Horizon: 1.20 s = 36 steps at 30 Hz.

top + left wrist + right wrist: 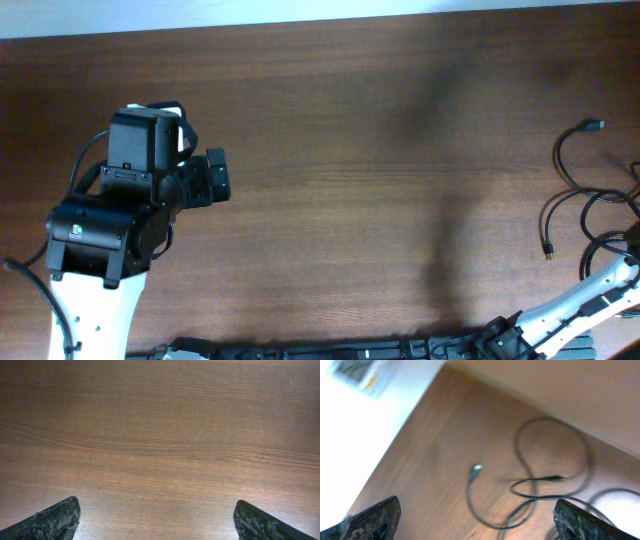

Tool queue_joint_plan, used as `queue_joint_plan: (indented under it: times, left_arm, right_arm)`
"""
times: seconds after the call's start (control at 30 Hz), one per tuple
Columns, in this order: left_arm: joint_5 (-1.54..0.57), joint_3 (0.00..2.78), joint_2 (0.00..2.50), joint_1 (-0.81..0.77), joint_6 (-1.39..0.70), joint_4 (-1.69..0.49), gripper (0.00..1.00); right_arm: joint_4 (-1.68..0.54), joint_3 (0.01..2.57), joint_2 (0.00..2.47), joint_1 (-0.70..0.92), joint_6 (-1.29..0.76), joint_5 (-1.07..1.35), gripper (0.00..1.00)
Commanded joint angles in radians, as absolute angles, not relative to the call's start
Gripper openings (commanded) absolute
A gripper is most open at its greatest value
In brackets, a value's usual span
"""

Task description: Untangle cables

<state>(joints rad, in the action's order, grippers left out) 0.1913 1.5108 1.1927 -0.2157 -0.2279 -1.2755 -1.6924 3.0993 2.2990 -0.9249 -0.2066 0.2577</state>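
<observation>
Dark brown table (330,150) with fine wood grain

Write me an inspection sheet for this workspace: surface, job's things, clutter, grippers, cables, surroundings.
Surface: brown wooden table, wood grain showing across the middle.
Job's things: thin black cables lie in loose loops at the table's right edge and cross one another; one plug lies free on the wood.
Clutter: nothing seen.
Grippers: left gripper open over plain wood, holding nothing; right gripper open above the cables, holding nothing.
Cables: thicker black wires run along the left arm, away from the job's cables.
Surroundings: pale strip beyond the table's far edge; black rail along the near edge.
</observation>
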Motion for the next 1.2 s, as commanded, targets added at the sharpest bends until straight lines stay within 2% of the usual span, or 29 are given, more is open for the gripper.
queue_joint_plan:
  times: [0.0, 0.27, 0.43, 0.63, 0.9, 1.17]
  left_arm:
    - [0.199, 1.517, 1.185, -0.213, -0.219, -1.274, 0.99]
    - [0.199, 1.517, 1.185, -0.213, -0.219, -1.274, 0.99]
    - [0.199, 1.517, 1.185, -0.213, -0.219, -1.274, 0.99]
    - [0.199, 1.517, 1.185, -0.213, -0.219, -1.274, 0.99]
    - [0.199, 1.517, 1.185, -0.213, -0.219, -1.274, 0.99]
    - [0.199, 1.517, 1.185, -0.213, -0.219, -1.274, 0.99]
  right_arm:
    - [-1.699, 3.071, 2.280, -0.834, -0.145, 0.412, 0.97]
    - [-1.692, 2.790, 2.281, -0.429, -0.003, 0.403, 0.97]
    - [-1.664, 2.616, 2.281, -0.241, -0.003, 0.264, 0.97]
    - [-1.589, 2.445, 2.281, -0.030, -0.004, 0.253, 0.97]
    - [-1.483, 2.296, 2.281, 0.148, -0.004, 0.253, 0.98]
    - [-1.483, 2.296, 2.281, 0.170, -0.004, 0.253, 0.98]
